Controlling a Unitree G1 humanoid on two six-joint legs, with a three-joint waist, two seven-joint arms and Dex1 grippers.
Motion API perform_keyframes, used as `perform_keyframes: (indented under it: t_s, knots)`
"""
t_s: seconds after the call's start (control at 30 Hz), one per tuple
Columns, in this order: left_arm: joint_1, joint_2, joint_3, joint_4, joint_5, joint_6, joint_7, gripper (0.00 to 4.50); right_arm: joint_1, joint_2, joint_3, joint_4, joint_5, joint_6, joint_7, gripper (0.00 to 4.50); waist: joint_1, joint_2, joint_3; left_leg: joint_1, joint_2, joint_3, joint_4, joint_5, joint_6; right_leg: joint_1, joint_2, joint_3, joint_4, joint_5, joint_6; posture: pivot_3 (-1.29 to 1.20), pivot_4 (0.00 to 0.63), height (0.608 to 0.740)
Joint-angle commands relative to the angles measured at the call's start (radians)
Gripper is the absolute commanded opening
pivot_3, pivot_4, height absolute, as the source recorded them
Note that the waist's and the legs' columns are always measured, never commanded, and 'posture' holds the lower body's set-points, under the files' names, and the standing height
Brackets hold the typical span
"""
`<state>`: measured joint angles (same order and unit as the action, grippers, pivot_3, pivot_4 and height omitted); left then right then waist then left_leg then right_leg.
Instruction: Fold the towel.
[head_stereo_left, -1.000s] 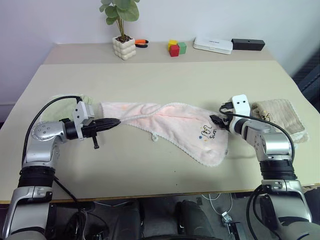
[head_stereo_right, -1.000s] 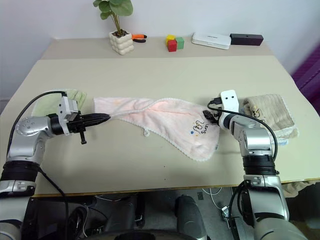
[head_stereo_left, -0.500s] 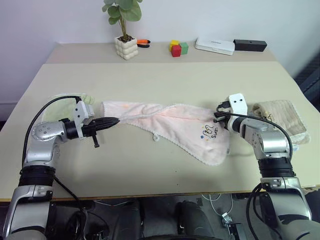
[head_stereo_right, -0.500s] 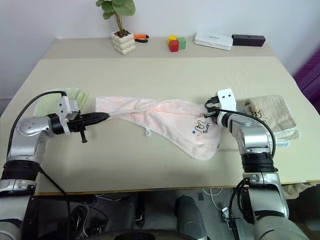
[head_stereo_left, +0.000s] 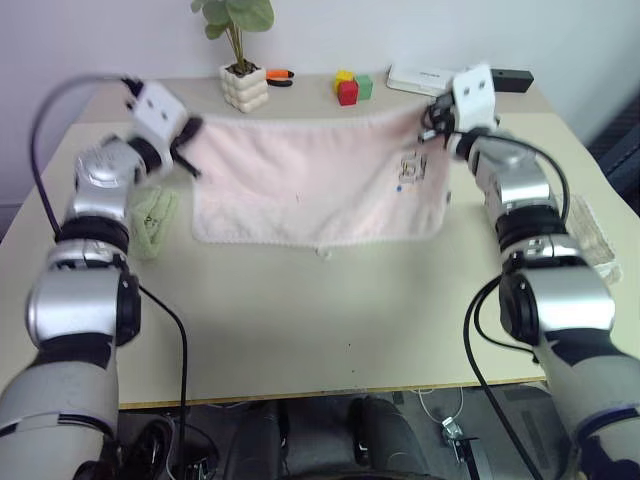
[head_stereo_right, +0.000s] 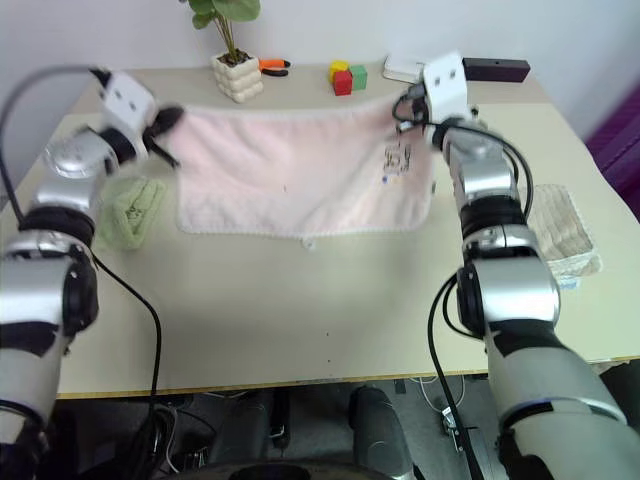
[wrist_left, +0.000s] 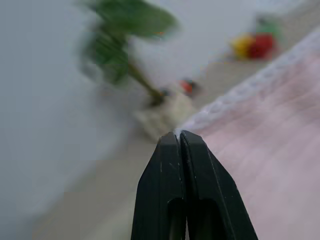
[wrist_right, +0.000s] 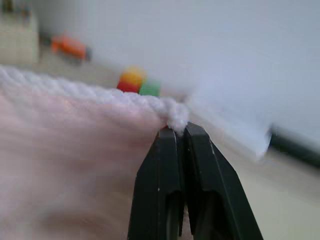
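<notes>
We see the towel (head_stereo_left: 315, 185) stretched flat above the table (head_stereo_left: 300, 320); left pincer (wrist_left: 180, 136) and right pincer (wrist_right: 176, 131) both clamped on its top corners (10 and 2 o'clock).

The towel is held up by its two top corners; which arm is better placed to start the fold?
Neither: left gripper and right gripper are each shut on a top corner of the towel, so both should probably move together.

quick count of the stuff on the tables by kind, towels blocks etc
towels: 3 - pink towel, green towel, beige towel
blocks: 3 - yellow block, red block, green block
potted plant: 1
white box: 1
black box: 1
orange-handled tool: 1
total: 10
</notes>
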<state>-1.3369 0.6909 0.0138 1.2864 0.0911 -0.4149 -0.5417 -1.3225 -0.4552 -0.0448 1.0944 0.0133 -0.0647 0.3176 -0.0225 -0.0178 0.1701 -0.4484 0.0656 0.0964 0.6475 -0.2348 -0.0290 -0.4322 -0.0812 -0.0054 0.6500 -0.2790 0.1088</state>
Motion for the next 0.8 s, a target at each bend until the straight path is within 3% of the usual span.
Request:
perform_keyframes:
  t_s: [0.03,0.17,0.37,0.5,0.63,0.8]
  knots:
    - [-0.059,0.075,0.013,0.001,0.026,-0.089,0.012,0.00,-0.012,-0.051,-0.063,-0.022,0.032,-0.118,0.009,0.08,0.002,0.000,0.000,0.001,0.000,0.001,-0.001,0.000,0.000,0.000,0.000,0.000,0.000,0.000,0.000,0.00,0.150,0.735]
    - [-0.015,0.108,0.060,-0.013,-0.047,-0.171,-0.207,0.00,0.165,-0.060,-0.085,-0.238,0.113,-0.112,0.188,0.08,0.007,0.000,0.000,0.003,0.002,0.008,-0.001,0.000,0.000,0.003,-0.001,-0.001,-0.002,-0.001,0.001,0.00,0.150,0.735]
    - [0.183,0.097,0.103,-0.067,-0.149,-0.274,-0.547,0.00,0.546,-0.050,-0.041,-0.755,0.242,0.118,0.365,0.08,0.005,0.001,0.000,0.005,0.003,0.008,0.007,0.000,0.000,0.005,-0.001,-0.001,0.004,-0.001,0.001,0.00,0.150,0.735]
    - [0.307,0.104,0.138,-0.125,-0.248,-0.265,-0.803,0.00,0.751,-0.123,-0.034,-0.958,0.261,0.253,0.443,0.08,0.006,0.001,0.000,0.005,0.003,0.007,0.009,0.000,0.000,0.005,-0.001,-0.001,0.006,-0.001,0.001,0.00,0.150,0.735]
    - [0.423,0.127,0.155,-0.215,-0.335,-0.159,-1.030,0.00,0.871,-0.199,-0.050,-1.096,0.316,0.358,0.515,0.08,0.008,0.001,0.000,0.005,0.003,0.007,0.011,-0.001,0.002,0.005,-0.001,-0.001,0.006,-0.001,0.001,0.00,0.150,0.735]
    - [0.608,0.221,0.066,-0.429,-0.471,0.002,-1.073,0.00,0.970,-0.291,-0.067,-1.193,0.368,0.426,0.607,0.08,0.008,0.001,0.000,0.005,0.004,0.006,0.014,-0.005,0.009,0.006,-0.001,0.000,0.009,-0.001,0.001,0.00,0.150,0.735]
